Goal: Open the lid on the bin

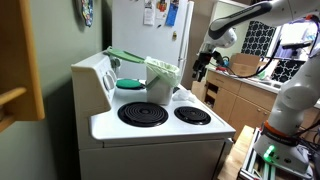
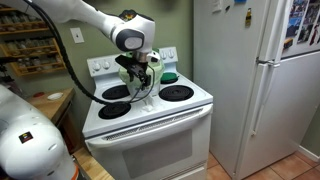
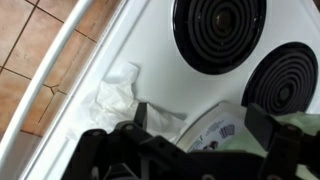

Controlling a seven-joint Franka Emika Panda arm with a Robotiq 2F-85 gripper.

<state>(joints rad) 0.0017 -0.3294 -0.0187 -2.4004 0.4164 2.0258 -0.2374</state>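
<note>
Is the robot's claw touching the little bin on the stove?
Apart. In an exterior view, the open gripper hangs to one side of the bin, and the fridge behind shows through a clear gap between them.

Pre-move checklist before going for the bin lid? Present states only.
1. End effector open and empty: ok, jaws wide, nothing held.
2. Bin upright on the stove: ok.
3. Lid located: ok in an exterior view, a green flap at the bin's top.
4. Lid shut or partly raised: raised.
5. End effector clear of the bin: ok; an exterior view shows a clear gap between them.
6. Teal dish out of the lid's swing: cannot tell.
</note>
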